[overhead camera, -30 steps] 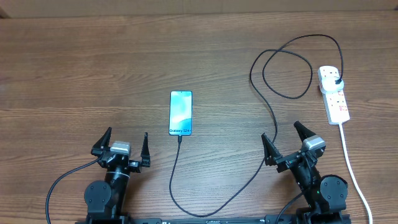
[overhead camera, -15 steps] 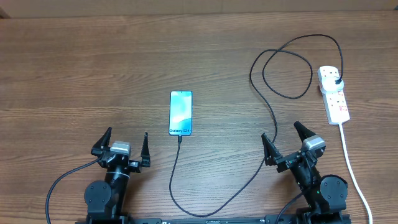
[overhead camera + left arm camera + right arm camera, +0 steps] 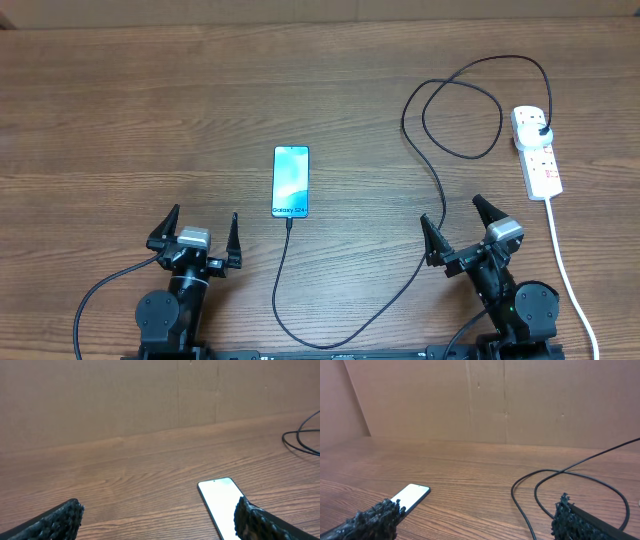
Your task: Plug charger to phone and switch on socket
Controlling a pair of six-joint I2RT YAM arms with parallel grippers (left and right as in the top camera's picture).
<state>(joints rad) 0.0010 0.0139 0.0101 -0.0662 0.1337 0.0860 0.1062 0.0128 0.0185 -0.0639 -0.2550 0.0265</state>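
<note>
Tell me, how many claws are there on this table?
2. The left claw sits up front, left of the phone; the right claw sits up front on the right, beside the charger cable. None looks hidden.

setting: robotics lab bench | signs: wood-grain table (image 3: 150,100), plain brown backdrop panels (image 3: 520,400), left arm (image 3: 170,305) and right arm (image 3: 520,300) mounted at edge

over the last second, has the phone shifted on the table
No. In the overhead view the phone lies exactly where it did, at the same angle and equally far from the socket, which has not moved either.
</note>
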